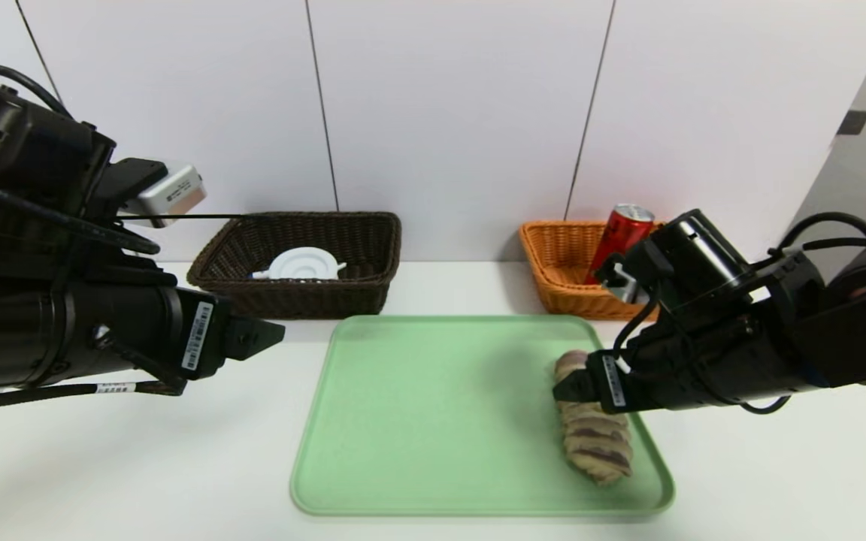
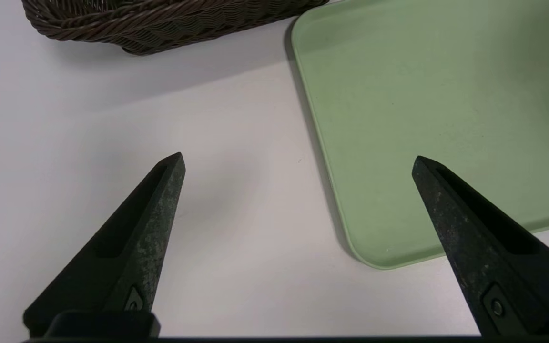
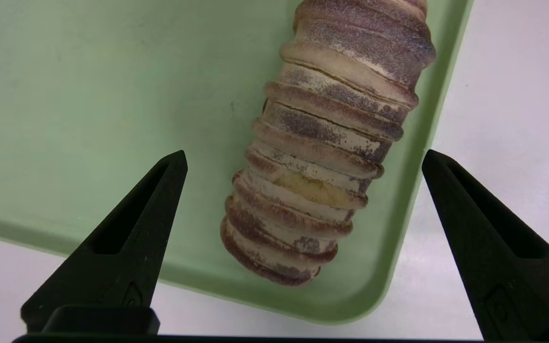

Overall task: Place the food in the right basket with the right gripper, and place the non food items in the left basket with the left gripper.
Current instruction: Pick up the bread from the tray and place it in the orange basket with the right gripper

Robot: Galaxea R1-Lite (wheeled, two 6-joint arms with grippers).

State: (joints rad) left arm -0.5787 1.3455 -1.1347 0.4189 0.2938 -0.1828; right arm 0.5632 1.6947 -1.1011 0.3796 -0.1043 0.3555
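A ridged loaf of bread (image 1: 594, 443) (image 3: 322, 157), striped brown and cream, lies on the right side of the green tray (image 1: 433, 406), close to its edge. My right gripper (image 1: 562, 391) (image 3: 303, 153) hovers over the loaf's middle. It is open, its fingers wide apart on either side of the bread and not touching it. My left gripper (image 1: 279, 330) (image 2: 297, 157) is open and holds nothing, above the white table beside the tray's left edge (image 2: 322, 157). A white round item (image 1: 304, 264) lies in the dark brown left basket (image 1: 305, 300). A red can (image 1: 621, 233) leans in the orange right basket (image 1: 561, 293).
Both baskets stand at the back of the white table (image 1: 140, 466) against the wall, the brown one (image 2: 160, 24) just behind the tray's left corner. My right arm hides part of the orange basket.
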